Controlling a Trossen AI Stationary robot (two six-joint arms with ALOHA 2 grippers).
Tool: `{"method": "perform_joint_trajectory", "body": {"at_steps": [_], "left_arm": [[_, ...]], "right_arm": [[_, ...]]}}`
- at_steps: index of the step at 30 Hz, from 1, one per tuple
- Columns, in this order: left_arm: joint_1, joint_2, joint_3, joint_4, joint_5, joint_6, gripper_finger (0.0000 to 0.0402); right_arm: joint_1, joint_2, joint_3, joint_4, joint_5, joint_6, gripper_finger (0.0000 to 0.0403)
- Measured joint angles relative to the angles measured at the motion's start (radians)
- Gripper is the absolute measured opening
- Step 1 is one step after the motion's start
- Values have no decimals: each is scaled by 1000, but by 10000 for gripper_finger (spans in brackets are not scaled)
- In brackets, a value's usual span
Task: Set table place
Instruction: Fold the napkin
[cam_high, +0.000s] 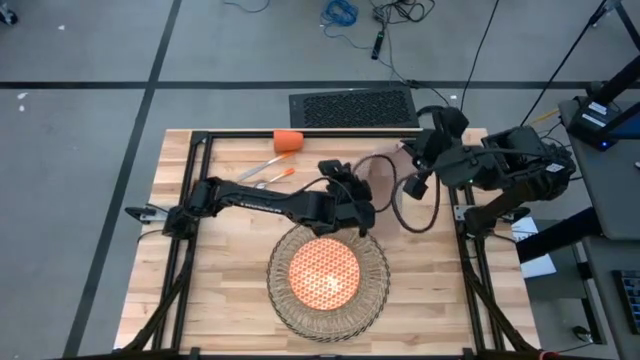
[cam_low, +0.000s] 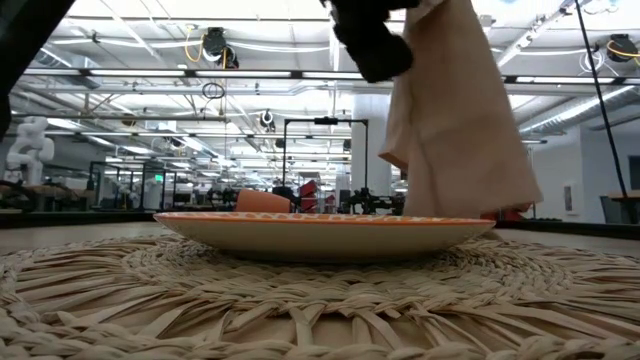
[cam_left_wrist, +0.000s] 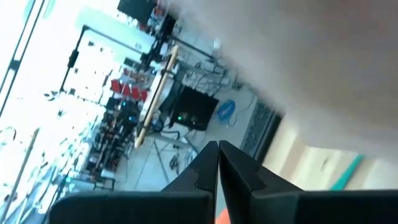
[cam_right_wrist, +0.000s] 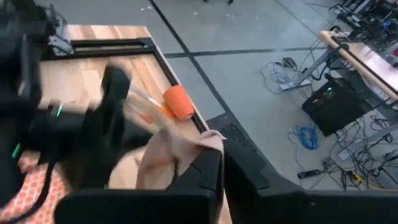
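Napkin (cam_low: 455, 120) hanging lengthwise downward, pinched by right gripper (cam_right_wrist: 186, 163)

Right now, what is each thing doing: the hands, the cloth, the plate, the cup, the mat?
left hand: shut, fingers together, above the table near the plate's far edge.
right hand: shut on napkin, lifted.
napkin: hanging in the air, off the table, behind the plate.
plate: flat on the placemat, nothing on it.
placemat: flat on the table.
cup: lying on its side at the table's far edge.
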Motion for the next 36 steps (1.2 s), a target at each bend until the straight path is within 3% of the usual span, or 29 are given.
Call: {"method": "perform_joint_trajectory", "body": {"at_steps": [10, 14, 16, 19, 21, 25, 32, 36], "left_arm": [[3, -223, 1, -228, -2, -83, 0], [-2, -326, 2, -325, 73, -120, 0], [2, -365, 2, -367, 201, -193, 0], [29, -413, -7, -375, 533, -332, 0], [32, -439, -54, -303, 607, -350, 0], [16, -472, -228, -144, 603, -380, 11], [-55, -526, -709, 292, 361, -432, 76], [-83, -551, -925, 708, 361, -442, 117]], "right_arm": [[119, 3, 0, -43, 1, 77, 0], [142, 10, 0, -44, -14, 98, 0], [142, 12, 0, -43, -31, 101, 0], [130, 16, 0, -14, -25, 105, 0], [111, 16, 0, 26, -21, 87, 0], [86, 16, 0, 105, -15, 32, 0], [60, 16, 0, 135, 47, 9, 0], [38, 16, 0, 136, 53, -4, 0]]}}
